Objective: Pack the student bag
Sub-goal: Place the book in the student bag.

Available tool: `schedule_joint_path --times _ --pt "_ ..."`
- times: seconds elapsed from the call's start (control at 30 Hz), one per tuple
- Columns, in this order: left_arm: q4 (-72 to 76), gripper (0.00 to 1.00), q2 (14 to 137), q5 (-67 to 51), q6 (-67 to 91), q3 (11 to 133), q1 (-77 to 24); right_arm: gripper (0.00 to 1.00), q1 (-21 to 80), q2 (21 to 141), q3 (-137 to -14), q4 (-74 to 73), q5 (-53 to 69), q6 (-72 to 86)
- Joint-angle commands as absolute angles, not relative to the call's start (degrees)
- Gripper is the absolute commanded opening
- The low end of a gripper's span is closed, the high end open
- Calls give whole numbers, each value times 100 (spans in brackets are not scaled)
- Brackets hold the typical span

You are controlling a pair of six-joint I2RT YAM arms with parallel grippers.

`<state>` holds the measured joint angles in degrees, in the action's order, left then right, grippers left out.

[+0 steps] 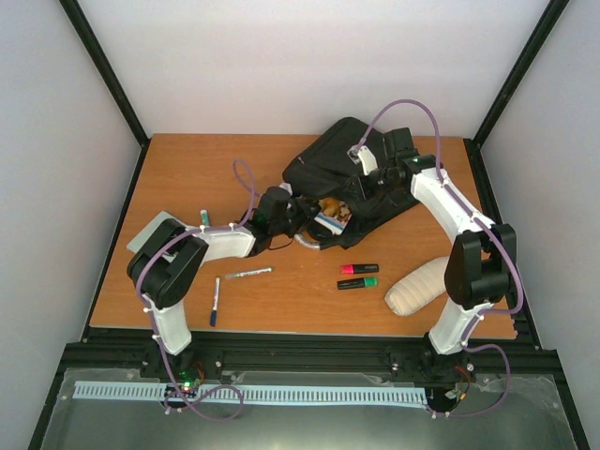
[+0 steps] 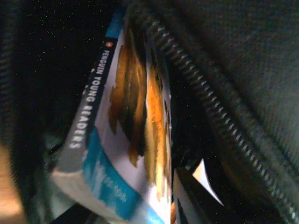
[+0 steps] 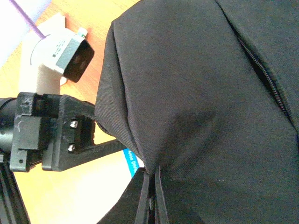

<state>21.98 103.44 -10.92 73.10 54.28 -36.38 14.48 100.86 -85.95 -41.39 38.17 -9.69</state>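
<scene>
step: inserting book [image 2: 126, 116] into student bag [image 1: 328, 155] | right claw [image 3: 152, 185] clamped on its fabric | left claw [image 1: 302, 214]: cannot tell | next: seat book deeper

top camera looks down on the whole table [image 1: 187, 178] from above its six o'clock edge. both wrist cameras sit close on the bag [image 1: 323, 159] at one o'clock: left inside, right outside.

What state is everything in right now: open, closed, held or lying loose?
student bag: unzipped, fabric pinched by the right gripper
book: partway inside the bag
left gripper: at the bag's mouth, grip unclear
pink highlighter: lying loose
green highlighter: lying loose
beige pouch: lying loose
</scene>
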Motion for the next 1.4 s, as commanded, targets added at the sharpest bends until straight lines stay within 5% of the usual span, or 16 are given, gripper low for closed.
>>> schedule_joint_path --times 0.0,0.2,0.57,0.73,0.83,1.07,1.37 --pt "2464 24 10682 -1199 7365 6078 -3669 3 1401 9748 -8608 -3920 3886 -995" --pt "3083 1 11324 -1236 7614 6643 -3700 3 1401 9787 -8837 -4078 3950 -1025" --pt "3951 2 12574 -1470 8010 7322 -3644 3 1401 9795 -8880 -4130 4098 -1123" --pt "3516 42 12564 -1616 8015 7327 -3577 3 1399 9793 -8910 -4157 3858 -1167" --pt "2428 54 12161 -1448 7488 7372 -3584 3 1400 9799 -8899 -4126 3639 -1142" --pt "149 68 11552 -952 6546 7753 -3586 3 1404 9895 -8945 -4100 3341 -1106" --pt "-529 67 10779 -1285 5937 7292 -3595 3 1401 9835 -8864 -4113 3146 -1181"
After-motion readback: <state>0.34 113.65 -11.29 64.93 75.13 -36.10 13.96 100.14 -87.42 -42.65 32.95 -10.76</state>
